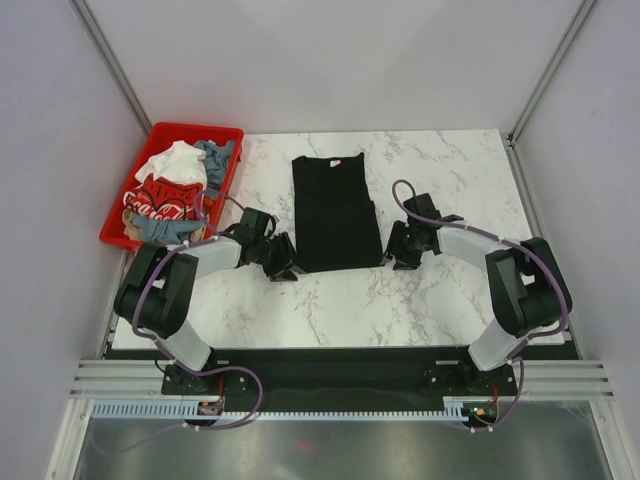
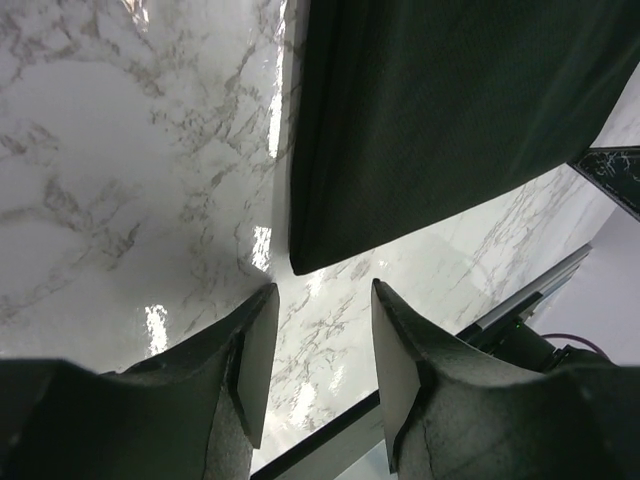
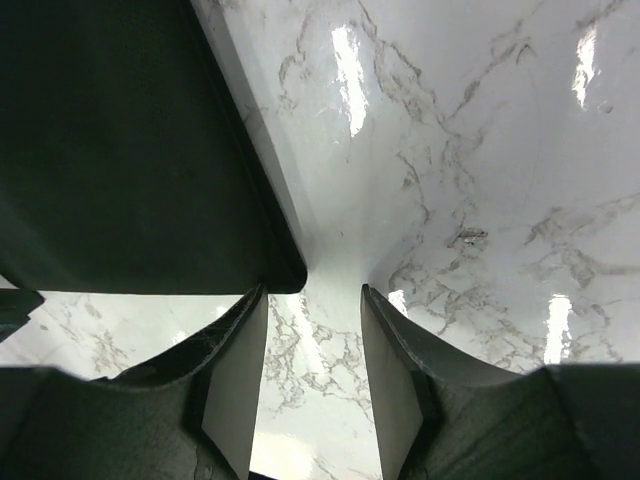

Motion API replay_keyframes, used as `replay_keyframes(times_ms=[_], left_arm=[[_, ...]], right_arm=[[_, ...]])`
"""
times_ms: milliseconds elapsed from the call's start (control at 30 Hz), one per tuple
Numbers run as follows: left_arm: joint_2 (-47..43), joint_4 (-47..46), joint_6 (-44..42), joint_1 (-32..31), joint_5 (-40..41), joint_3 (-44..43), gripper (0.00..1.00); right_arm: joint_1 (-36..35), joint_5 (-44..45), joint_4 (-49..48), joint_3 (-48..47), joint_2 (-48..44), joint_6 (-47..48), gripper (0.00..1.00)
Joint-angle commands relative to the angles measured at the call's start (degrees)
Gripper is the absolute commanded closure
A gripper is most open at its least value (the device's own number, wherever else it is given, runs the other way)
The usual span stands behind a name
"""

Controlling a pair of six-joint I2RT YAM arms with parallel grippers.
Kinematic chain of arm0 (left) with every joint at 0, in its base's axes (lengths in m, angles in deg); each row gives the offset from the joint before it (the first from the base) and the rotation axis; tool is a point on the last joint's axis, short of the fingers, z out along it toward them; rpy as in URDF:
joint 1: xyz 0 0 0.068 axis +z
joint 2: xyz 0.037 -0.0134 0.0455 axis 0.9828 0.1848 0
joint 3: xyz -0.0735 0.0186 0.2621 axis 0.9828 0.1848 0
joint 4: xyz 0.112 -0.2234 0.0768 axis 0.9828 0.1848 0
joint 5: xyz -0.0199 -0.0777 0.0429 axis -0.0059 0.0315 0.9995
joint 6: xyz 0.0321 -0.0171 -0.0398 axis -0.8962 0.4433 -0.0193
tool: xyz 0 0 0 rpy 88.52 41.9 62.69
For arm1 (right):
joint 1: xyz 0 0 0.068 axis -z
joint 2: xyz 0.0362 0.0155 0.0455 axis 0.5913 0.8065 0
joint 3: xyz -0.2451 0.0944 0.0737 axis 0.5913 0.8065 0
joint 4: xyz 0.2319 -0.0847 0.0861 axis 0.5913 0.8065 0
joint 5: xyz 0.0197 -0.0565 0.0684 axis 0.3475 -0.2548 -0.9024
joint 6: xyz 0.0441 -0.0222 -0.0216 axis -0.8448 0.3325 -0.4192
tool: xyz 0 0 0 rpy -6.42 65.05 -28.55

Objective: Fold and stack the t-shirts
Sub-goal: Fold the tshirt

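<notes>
A black t-shirt lies flat in the middle of the marble table as a long narrow strip, collar and small neck label at the far end. My left gripper is low at its near left corner. In the left wrist view the gripper is open, and the shirt's corner lies just ahead of the tips. My right gripper sits by the near right corner. Its jaws stand open over bare marble, and the shirt's corner lies just beyond the left finger. Neither gripper holds anything.
A red plastic bin at the table's far left corner holds more t-shirts: a white one, a red one with Coca-Cola lettering and a grey-blue one. White walls close in the table on three sides.
</notes>
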Motion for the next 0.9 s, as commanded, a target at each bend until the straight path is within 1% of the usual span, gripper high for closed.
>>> replay_keyframes(times_ms=[0,133,167,300,500,533,567,600,633,667,700,767,800,867], left_arm=[[1.8,-2.7,2.4,0.2,2.9,1.1,0.50],[2.7,-3.1,3.1,0.2,3.2,0.9,0.53],[2.8,-3.1,3.3,0.2,3.3,0.9,0.56],[2.6,-3.2,3.5,0.2,4.6,1.5,0.61],[2.4,-3.1,3.3,0.2,6.4,2.0,0.74],[2.6,-3.1,3.2,0.2,6.7,2.0,0.77],[2.8,-3.2,3.2,0.2,6.8,1.9,0.85],[3.0,-3.2,3.2,0.2,6.8,1.8,0.90],[3.1,-3.2,3.2,0.2,6.7,1.7,0.96],[3.0,-3.2,3.2,0.2,6.7,1.6,0.98],[3.0,-3.1,3.3,0.2,6.7,1.6,0.98],[2.3,-3.2,3.2,0.2,6.4,1.8,0.98],[0.9,-3.1,3.3,0.2,6.4,2.0,0.98],[-0.8,-3.2,3.6,0.1,6.1,3.0,0.98]], right_arm=[[0.0,-1.4,-7.0,2.5,-2.9,-4.0,0.49],[-0.1,-2.5,-9.4,5.0,-3.2,-5.5,0.50],[-0.1,-2.5,-9.8,5.9,-3.5,-5.6,0.50],[0.0,-1.8,-10.6,6.9,-3.5,-5.5,0.52],[-0.1,-1.4,-11.5,7.6,-2.9,-5.5,0.57],[-0.1,-1.3,-11.8,7.7,-2.8,-5.5,0.59],[-0.1,-1.2,-12.2,7.7,-2.4,-5.4,0.61],[0.0,-1.3,-12.4,7.8,-2.3,-5.4,0.68],[0.0,-1.4,-12.8,7.9,-2.1,-5.4,0.72],[0.0,-1.6,-13.0,8.0,-2.0,-5.1,0.76],[-0.1,-1.8,-13.2,8.1,-1.8,-5.0,0.84],[0.0,-1.9,-13.2,8.3,-2.1,-4.7,0.93],[0.0,-2.0,-13.2,8.5,-2.4,-4.3,1.00],[-0.3,-2.5,-13.3,9.4,-3.7,-4.1,1.00]])
